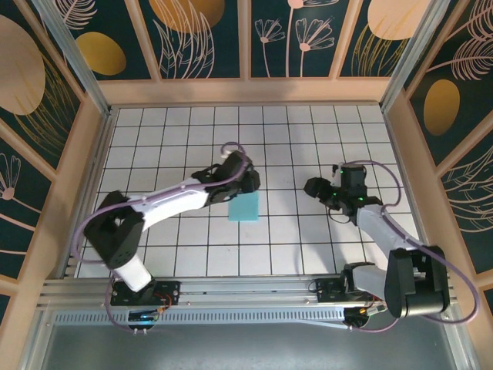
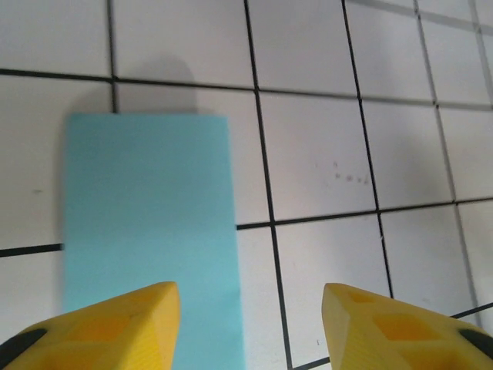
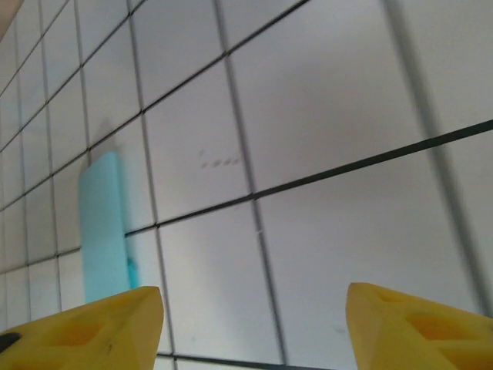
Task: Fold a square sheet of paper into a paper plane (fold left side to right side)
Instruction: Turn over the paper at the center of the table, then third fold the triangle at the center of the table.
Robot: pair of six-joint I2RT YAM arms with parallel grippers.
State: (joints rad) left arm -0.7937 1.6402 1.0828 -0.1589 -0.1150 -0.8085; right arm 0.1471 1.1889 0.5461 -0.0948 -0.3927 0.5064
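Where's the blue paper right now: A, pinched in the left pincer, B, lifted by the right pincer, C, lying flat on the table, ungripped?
C: the blue paper lies flat on the table, left pincer open above it, right pincer off to one side.

White gridded table (image 1: 308, 254) bears a turquoise paper rectangle (image 1: 245, 206).

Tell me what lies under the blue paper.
The turquoise paper lies flat on the white gridded table. The table's black lines run up to the paper's edges; anything directly beneath it is covered.
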